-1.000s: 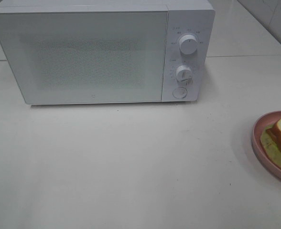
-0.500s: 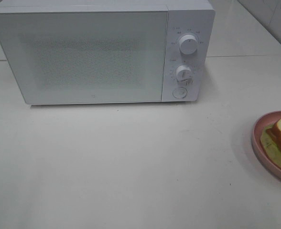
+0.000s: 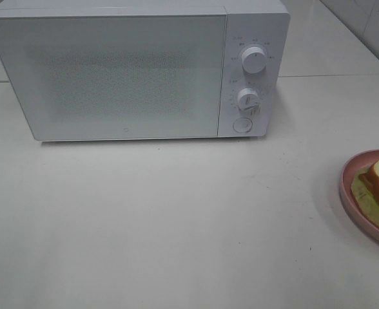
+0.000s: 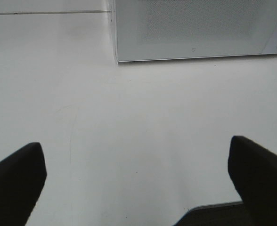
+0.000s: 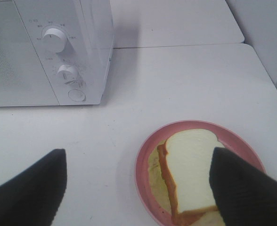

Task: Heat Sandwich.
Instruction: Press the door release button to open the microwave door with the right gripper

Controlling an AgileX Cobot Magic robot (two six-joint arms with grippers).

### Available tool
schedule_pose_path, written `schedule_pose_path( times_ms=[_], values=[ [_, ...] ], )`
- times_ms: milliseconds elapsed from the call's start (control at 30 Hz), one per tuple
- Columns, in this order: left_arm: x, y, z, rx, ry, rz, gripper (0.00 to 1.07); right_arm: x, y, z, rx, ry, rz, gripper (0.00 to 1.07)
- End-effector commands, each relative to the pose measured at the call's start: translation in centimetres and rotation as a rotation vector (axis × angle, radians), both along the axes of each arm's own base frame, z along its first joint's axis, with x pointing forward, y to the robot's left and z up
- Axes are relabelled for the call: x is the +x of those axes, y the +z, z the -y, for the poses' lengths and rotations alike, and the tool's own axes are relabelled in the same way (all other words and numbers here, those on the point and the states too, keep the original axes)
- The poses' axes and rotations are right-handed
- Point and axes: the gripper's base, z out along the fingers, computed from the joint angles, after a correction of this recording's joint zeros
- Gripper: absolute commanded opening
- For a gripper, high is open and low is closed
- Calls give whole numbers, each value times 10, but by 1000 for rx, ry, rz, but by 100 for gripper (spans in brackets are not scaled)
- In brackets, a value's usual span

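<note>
**Sandwich on pink plate, microwave door shut**

The sandwich [image 5: 190, 174] lay on a round pink plate [image 5: 141, 169] at the right edge of the white table [image 3: 176, 225]. It was well apart from the white microwave [image 3: 112, 77], whose door was closed. My right gripper [image 5: 138, 157] hung above the plate with its black fingers spread wide, holding nothing. My left gripper [image 4: 136, 148] hovered over the tabletop in front of the microwave, its fingers likewise spread and empty.
</note>
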Motion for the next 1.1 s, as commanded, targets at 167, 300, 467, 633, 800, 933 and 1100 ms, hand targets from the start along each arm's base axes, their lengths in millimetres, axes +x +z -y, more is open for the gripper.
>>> schedule_pose_path(
  times_ms=[167, 300, 467, 633, 800, 933, 1100],
  values=[
    [-3, 0, 1, -7, 1, 30, 98, 26, 6, -2, -2, 2, 21, 75],
    [-3, 0, 1, -7, 1, 30, 98, 35, 5, -2, -3, 3, 12, 75],
    [-3, 0, 1, -7, 1, 30, 98, 52, 3, -4, -4, 3, -7, 75],
    [-3, 0, 1, -7, 1, 30, 98, 67, 0, -4, -7, 4, -26, 75],
    [-3, 0, 1, -7, 1, 30, 98, 83, -6, -5, -14, 4, -51, 75],
    [-3, 0, 1, -7, 1, 30, 98, 97, -10, -6, -14, 5, -57, 75],
    [-3, 0, 1, -7, 1, 30, 98, 116, -19, -8, -12, 6, -82, 75]
  ],
)
